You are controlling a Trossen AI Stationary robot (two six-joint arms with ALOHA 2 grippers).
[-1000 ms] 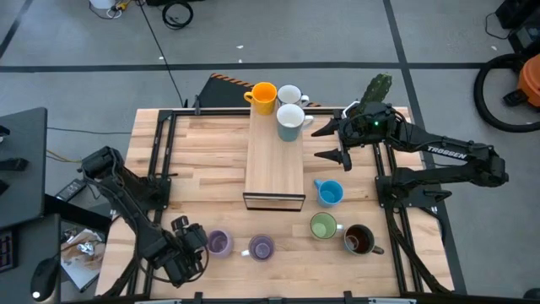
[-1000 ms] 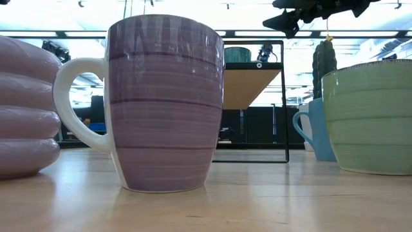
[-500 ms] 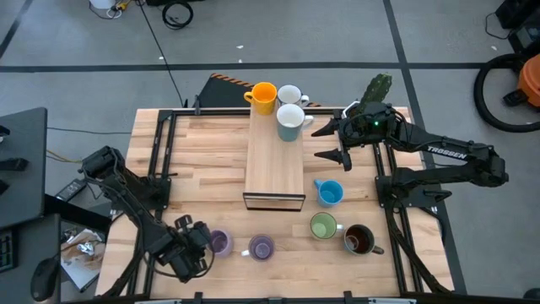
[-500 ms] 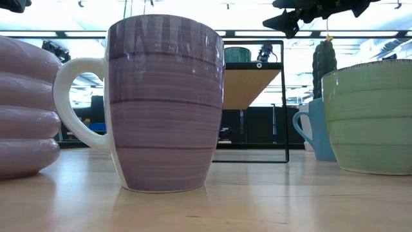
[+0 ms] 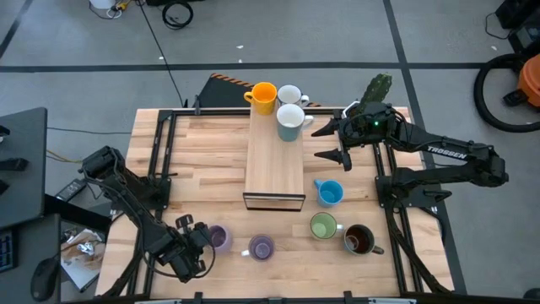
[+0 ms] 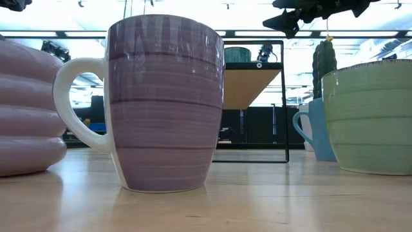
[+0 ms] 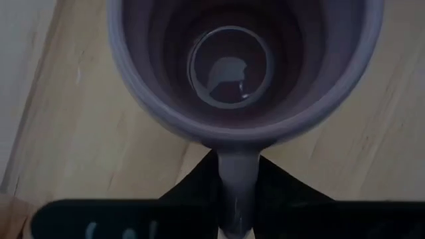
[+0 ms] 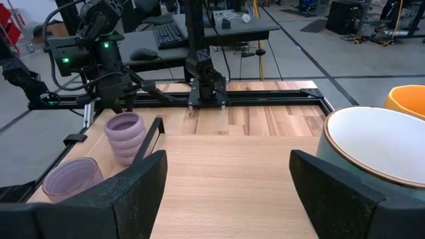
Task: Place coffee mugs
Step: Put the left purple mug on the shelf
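A ribbed purple mug (image 5: 219, 239) stands near the table's front left, and my left gripper (image 5: 196, 242) is shut on it. A second, striped purple mug (image 5: 261, 247) stands just to its right. The green (image 5: 322, 225), dark brown (image 5: 359, 240) and blue (image 5: 329, 192) mugs stand at the front right. The orange mug (image 5: 264, 97), a white mug (image 5: 289, 94) and a white mug with a teal outside (image 5: 290, 121) stand at the far end of the wooden riser (image 5: 274, 165). My right gripper (image 5: 331, 142) hangs open beside the riser's right edge. My left gripper pinches the ribbed mug's handle (image 7: 236, 189) between its two fingers (image 7: 192, 189), which stand on either side of the handle. It comes from the table's left, slanting down. The mug stands upright with its mouth up, its base (image 6: 26, 169) on the table.
A cactus in a pot (image 5: 377, 89) stands at the far right behind my right arm. Black rails (image 5: 160, 143) run along the table's left and right sides. Bare wood lies between the riser and the left rail.
My left gripper has moved a little toward the ribbed purple mug. In the low view that mug has shifted slightly toward the right. My right arm has kept still.
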